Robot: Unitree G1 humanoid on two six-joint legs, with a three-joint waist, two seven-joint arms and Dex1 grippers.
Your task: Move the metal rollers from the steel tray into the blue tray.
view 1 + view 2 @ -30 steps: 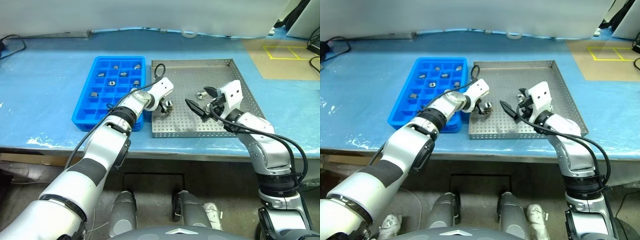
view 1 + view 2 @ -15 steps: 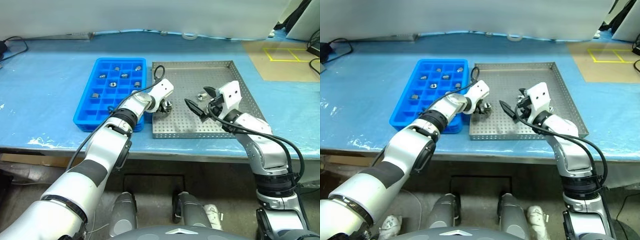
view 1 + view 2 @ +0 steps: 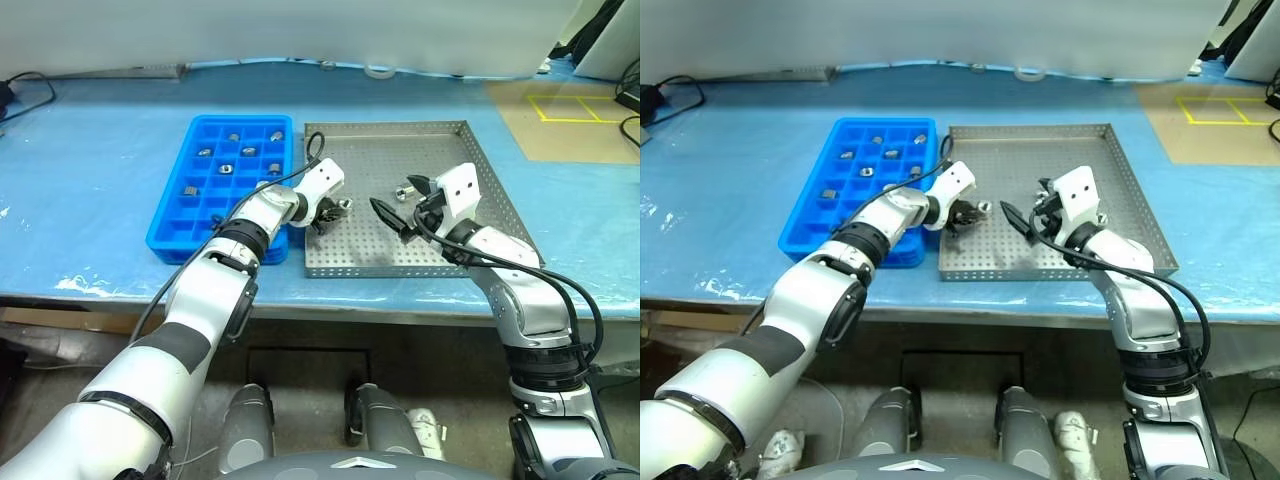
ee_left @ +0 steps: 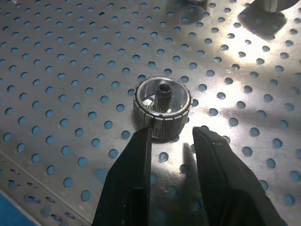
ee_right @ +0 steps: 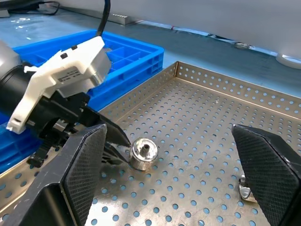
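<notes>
Left claw (image 4: 171,135) part shut, holding nothing, just short of the near rim of a metal roller (image 4: 162,101) | roller sits hole-up, dead ahead of my tips, centre-left in the steel tray (image 3: 440,160) | blue tray (image 3: 170,240) lies frame-left | right claw (image 3: 393,192) wide, farther off.

Steel tray (image 3: 440,150) perforated matt metal; roller (image 4: 162,109) shiny ribbed metal; blue tray (image 3: 180,225) glossy plastic.
</notes>
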